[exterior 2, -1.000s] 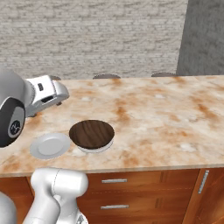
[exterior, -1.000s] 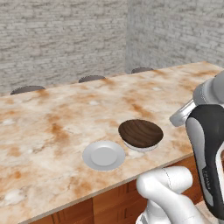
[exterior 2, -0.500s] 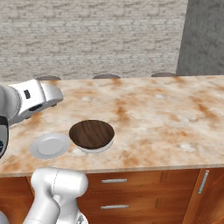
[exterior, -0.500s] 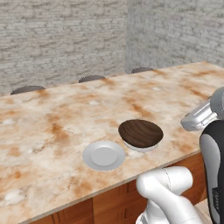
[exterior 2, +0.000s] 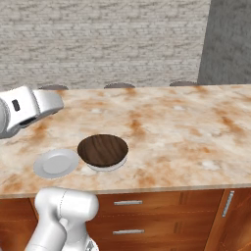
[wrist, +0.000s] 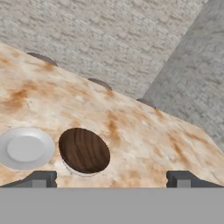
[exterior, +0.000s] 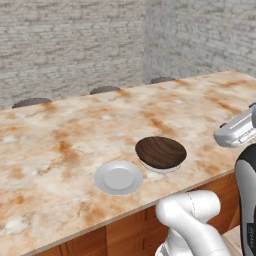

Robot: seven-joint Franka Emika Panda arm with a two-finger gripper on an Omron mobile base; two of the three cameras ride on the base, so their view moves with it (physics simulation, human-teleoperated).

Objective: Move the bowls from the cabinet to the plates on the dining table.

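Dark brown bowl (exterior: 161,152) is sitting on one white plate (exterior: 162,168), at three o'clock of the bare plate (exterior: 118,177), near the marbled tabletop (exterior: 75,135) front edge. Fingers (wrist: 111,179) are standing fully open, gripping nothing. Risk: a careless sweep could be nudging the bowl off-centre. Grey brick walls (exterior: 70,45) are enclosing the room.

Glossy white rounded arm (exterior 2: 61,211), dark joints, 2 dark fingers (wrist: 41,178)
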